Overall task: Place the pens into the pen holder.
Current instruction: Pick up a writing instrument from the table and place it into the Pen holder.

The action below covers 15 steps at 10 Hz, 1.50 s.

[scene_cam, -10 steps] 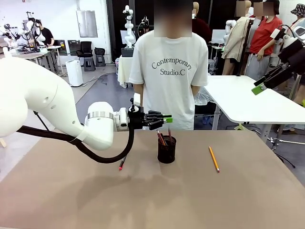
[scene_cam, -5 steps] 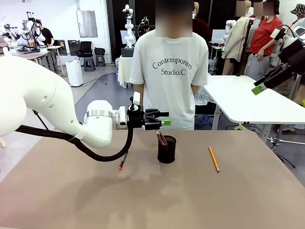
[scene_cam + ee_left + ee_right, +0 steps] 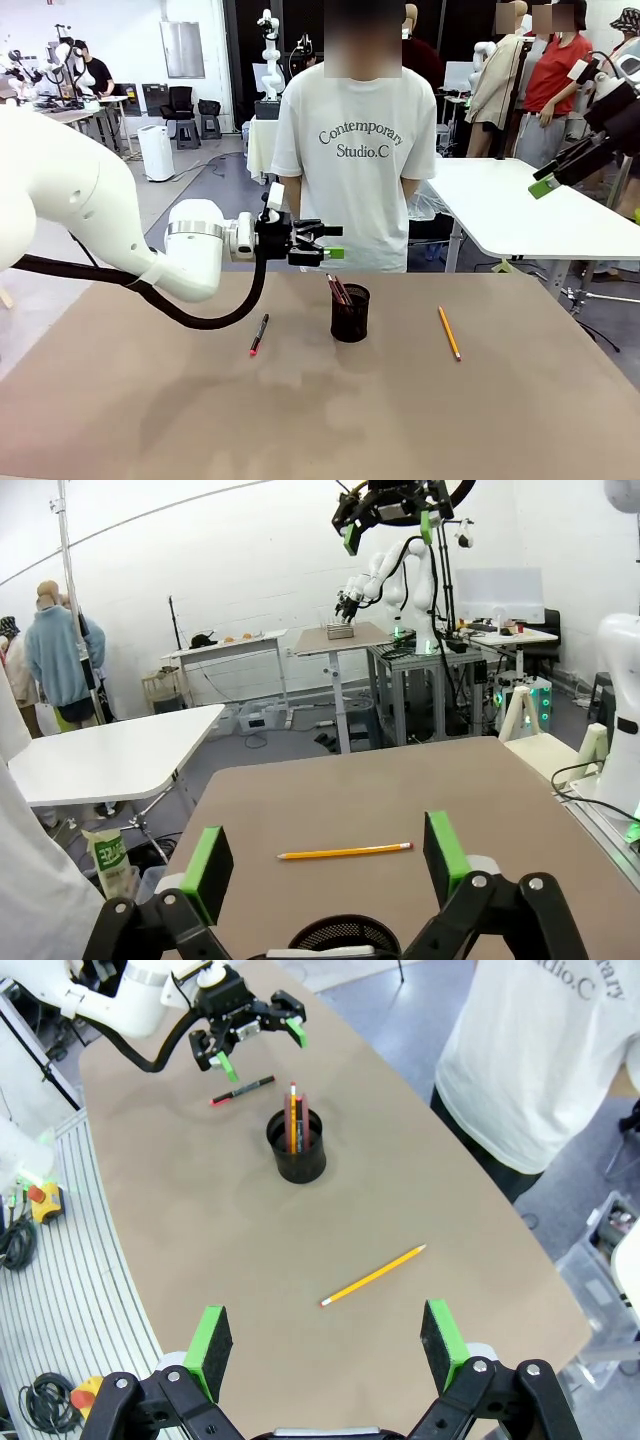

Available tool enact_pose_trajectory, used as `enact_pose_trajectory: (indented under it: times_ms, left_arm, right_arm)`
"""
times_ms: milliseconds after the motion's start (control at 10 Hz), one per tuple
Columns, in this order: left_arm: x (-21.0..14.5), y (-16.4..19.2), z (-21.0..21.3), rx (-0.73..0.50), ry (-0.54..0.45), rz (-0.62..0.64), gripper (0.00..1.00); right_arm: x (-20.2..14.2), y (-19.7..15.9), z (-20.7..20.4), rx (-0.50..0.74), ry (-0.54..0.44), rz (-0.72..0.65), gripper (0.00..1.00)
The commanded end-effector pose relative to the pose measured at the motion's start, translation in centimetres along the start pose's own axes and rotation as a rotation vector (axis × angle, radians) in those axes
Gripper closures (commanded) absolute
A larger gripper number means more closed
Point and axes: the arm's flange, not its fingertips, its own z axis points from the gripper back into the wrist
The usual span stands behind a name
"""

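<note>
The pen holder (image 3: 350, 313) (image 3: 297, 1147) stands upright near the middle of the brown table (image 3: 150, 420), a little toward the far side, and slim sticks lean inside it, among them a reddish-brown pen (image 3: 338, 290) whose upper end rises above the rim. To the left of the holder, apart from it, the black pen (image 3: 259, 335) (image 3: 243, 1090) with the red tip lies flat on the table. To the right, also apart, the yellow pencil (image 3: 449, 333) (image 3: 345, 852) (image 3: 373, 1275) lies flat. The left gripper (image 3: 335, 242) (image 3: 328, 865) hangs in the air above the table, to the left of the holder and higher than it, pointing to the right; its fingers are spread and nothing is between them. The right gripper (image 3: 325, 1345) is high over the right part of the table, looking down, its fingers also spread wide and empty. A person (image 3: 355, 150) in a white T-shirt stands at the far side, just behind the holder
</note>
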Motion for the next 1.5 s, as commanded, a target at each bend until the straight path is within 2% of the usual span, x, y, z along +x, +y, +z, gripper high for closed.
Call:
enact_pose_trajectory:
  times_ms: [0,100,300,500,700,800,1100,1300,1400]
  left_arm:
    - [1.7,-1.3,2.2,-0.022,0.053,0.072,0.0]
    - [2.7,-1.9,3.3,-0.009,0.115,0.076,0.0]
    - [5.7,-1.6,6.5,-0.002,0.313,0.097,0.0]
    - [8.6,-1.8,9.4,0.067,0.414,0.12,0.0]
    - [11.1,-2.5,12.1,0.198,0.525,0.189,0.0]
    - [13.0,-2.3,13.9,0.219,0.571,0.264,0.0]
    - [15.3,-1.7,16.7,0.338,0.661,0.353,0.0]
    - [17.2,-1.6,18.5,0.409,0.657,0.395,0.0]
    - [17.7,-1.9,18.5,0.415,0.655,0.373,0.0]
  right_arm:
    - [0.1,0.1,0.1,0.004,-0.008,-0.005,0.0]
    - [0.1,0.1,0.1,0.004,-0.008,-0.005,0.0]
    - [0.1,0.1,0.1,0.004,-0.008,-0.005,0.0]
    - [0.1,0.1,0.1,0.004,-0.008,-0.005,0.0]
    - [0.1,0.1,0.1,0.004,-0.008,-0.005,0.0]
    - [0.1,0.1,0.1,0.004,-0.008,-0.005,0.0]
    - [0.1,0.1,0.1,0.004,-0.008,-0.005,0.0]
    - [0.1,0.1,0.1,0.004,-0.008,-0.005,0.0]
    - [0.1,0.1,0.1,0.004,-0.008,-0.005,0.0]
